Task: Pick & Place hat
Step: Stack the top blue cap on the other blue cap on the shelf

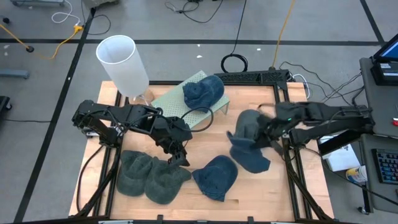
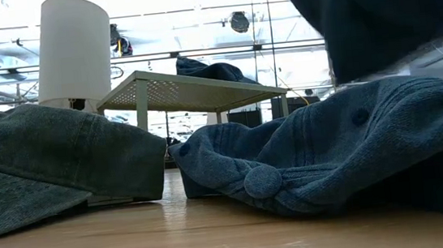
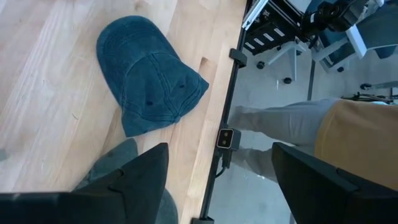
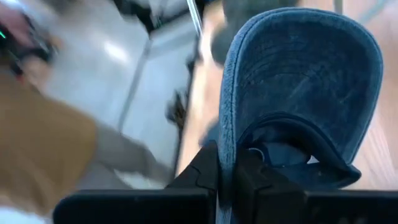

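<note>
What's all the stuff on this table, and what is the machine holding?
Blue caps: three. One on the rack, one lying on the table near the front edge, one held up at the right.
Grey hats: two, side by side at the table's front left.
Rack: one, pale green, mesh top, at the back of the table.
Cylinder: one, white, upright at the back left corner.
Table: one, light wood, black frame.
Person: one beside the table, tan top and grey trousers.
Left gripper: open, empty, hovering over the grey hats.
Right gripper: shut on the held cap's brim.
</note>
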Motion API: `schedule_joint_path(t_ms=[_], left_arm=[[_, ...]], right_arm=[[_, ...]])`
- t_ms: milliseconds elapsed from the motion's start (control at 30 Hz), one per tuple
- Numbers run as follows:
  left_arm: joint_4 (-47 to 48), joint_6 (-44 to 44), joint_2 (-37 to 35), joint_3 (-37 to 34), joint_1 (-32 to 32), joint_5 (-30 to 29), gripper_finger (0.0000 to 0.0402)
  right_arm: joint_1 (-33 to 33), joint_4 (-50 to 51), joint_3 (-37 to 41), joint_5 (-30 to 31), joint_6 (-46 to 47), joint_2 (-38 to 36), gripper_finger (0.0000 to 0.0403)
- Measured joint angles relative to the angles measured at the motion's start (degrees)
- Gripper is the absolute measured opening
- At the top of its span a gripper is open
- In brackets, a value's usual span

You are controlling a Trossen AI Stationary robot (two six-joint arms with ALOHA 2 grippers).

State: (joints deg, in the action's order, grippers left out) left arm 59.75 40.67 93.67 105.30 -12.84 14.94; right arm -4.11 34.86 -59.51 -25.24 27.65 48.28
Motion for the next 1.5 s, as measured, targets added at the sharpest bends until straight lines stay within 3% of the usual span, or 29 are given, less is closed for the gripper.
schedule_joint_path(t_ms=[300,667,933,1033,1200,1500], left_arm=[[-0.05,1.55,0.0,0.0,2.19,-0.7,0.0296],[-13.62,-0.31,-0.85,0.04,4.92,-11.79,0.0296],[-17.41,1.2,-4.17,0.04,5.09,-24.95,0.0296],[-21.77,1.27,-5.39,0.04,5.11,-26.81,0.0305],[-31.9,-1.81,-7.34,0.14,5.11,-27.09,0.0319],[-48.06,-4.47,-7.64,0.02,6.13,-23.68,0.032]], right_arm=[[0.43,-20.88,0.0,13.63,-2.44,-7.1,0.0008],[0.38,-36.76,0.0,22.27,-14.67,-5.64,0.0008],[0.38,-49.11,0.02,22.23,-19.43,-3.96,0.0008],[0.38,-54.13,0.02,22.22,-20.18,-3.88,0.0008],[0.36,-60.4,0.02,21.96,-21.5,-3.81,0.0008],[0.36,-71.58,0.02,16.3,-21.71,-2.1,0.0008]])
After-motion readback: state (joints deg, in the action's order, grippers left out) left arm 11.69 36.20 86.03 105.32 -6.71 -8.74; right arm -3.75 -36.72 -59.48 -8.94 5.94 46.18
